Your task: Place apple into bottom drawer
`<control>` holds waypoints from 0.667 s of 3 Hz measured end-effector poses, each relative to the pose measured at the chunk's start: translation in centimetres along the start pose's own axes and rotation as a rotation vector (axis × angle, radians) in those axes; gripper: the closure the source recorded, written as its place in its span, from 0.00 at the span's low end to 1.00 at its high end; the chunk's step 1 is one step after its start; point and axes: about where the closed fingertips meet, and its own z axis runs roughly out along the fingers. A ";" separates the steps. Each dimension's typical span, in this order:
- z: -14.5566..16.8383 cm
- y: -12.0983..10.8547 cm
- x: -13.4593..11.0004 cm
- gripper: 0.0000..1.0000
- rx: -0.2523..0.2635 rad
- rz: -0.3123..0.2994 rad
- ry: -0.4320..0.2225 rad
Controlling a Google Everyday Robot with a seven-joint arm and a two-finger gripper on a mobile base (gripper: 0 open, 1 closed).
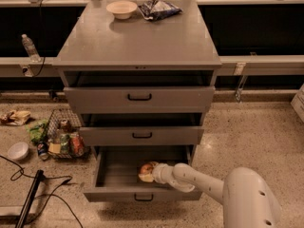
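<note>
Low in the camera view, the bottom drawer (142,194) stands pulled out, and the apple (145,170) is inside it, right at the tip of the gripper (152,173), which reaches in from the right on a white arm (199,182). Whether the gripper clasps the apple or only touches it cannot be told. At the back of the cabinet top (137,39) lie a bowl (121,8) and a bag (159,8).

Your gripper (151,172) is down inside the bottom drawer (110,194). High above it, the grey cabinet top (142,42) carries two things at its far edge. A white bowl (122,8) lies up and left of the gripper, with a crumpled snack bag (159,8) just beside it.
</note>
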 end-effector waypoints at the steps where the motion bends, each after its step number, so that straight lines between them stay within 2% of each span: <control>1: 0.5 -0.5 0.0 0.05 0.006 -0.003 -0.001; 2: -1.0 -1.0 -0.3 0.15 0.034 0.002 0.001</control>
